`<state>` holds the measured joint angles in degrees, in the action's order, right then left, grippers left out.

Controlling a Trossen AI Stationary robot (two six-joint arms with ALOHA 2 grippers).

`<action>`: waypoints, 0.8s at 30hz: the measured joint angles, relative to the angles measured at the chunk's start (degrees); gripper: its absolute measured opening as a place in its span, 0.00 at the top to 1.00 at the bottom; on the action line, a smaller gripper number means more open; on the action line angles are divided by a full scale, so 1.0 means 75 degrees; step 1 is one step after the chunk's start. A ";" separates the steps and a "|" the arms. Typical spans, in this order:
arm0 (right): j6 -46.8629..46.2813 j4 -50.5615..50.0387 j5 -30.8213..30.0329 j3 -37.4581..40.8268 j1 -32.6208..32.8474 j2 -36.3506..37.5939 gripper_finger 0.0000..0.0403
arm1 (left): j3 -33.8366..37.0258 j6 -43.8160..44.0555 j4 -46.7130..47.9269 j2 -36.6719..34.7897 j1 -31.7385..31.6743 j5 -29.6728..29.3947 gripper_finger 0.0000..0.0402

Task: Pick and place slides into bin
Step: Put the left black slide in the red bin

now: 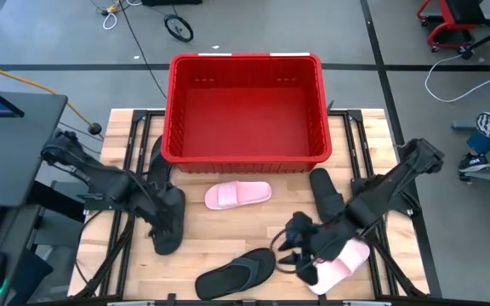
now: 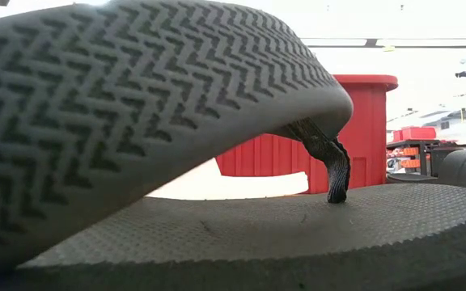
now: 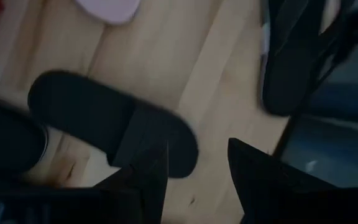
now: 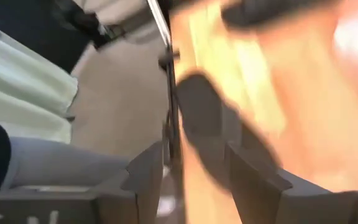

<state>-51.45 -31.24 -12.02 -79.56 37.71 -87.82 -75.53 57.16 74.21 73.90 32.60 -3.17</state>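
The red bin [image 1: 247, 109] stands at the far middle of the table and also shows in the low view [image 2: 366, 133]. A pale pink slide [image 1: 237, 195] lies in front of it. A black slide [image 3: 104, 121] lies at the left, and my left gripper [image 3: 197, 165] is part open high above its near end [image 1: 168, 231]. A black flip-flop [image 1: 236, 270] lies at the near edge and fills the low view [image 2: 176, 145]. My right gripper [image 1: 292, 244] is part open and empty between the flip-flop and a second pink slide [image 1: 340, 263]. Another black slide [image 1: 325, 194] lies right of centre.
The table's near edge [image 1: 253, 299] is close to the flip-flop and the right pink slide. A person's legs [image 4: 36, 112] in pale trousers show beyond the table in the right wrist view. Bare wood [image 1: 253, 229] lies between the two grippers.
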 joint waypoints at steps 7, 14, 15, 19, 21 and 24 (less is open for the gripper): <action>-0.2061 -0.0009 -0.0018 0.0281 0.0090 -0.1337 0.56 | 0.0001 0.1924 0.1593 0.1182 0.0546 -0.0016 0.57; -0.3830 0.0006 -0.0043 0.0281 0.0088 -0.2067 0.56 | 0.0003 0.1915 0.1449 0.2453 0.1629 0.0392 0.57; -0.3951 0.0025 -0.0043 0.0281 0.0088 -0.2081 0.56 | 0.0003 0.1914 0.1470 0.2640 0.1750 0.0395 0.57; -0.4175 0.0020 -0.0046 0.0275 0.0088 -0.2042 0.56 | 0.0003 0.1893 0.1507 0.3346 0.2174 0.0343 0.57; -0.4166 0.0038 -0.0079 0.0275 0.0088 -0.1942 0.56 | 0.0003 0.1898 0.1400 0.3678 0.2337 0.0336 0.57; -0.4133 0.0077 -0.0381 0.0272 0.0070 -0.1774 0.56 | 0.0003 0.1941 0.1360 0.4131 0.2548 0.0177 0.57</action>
<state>-82.45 -30.67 -14.88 -77.52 38.24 -101.12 -75.50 71.72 84.41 104.88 51.71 -1.85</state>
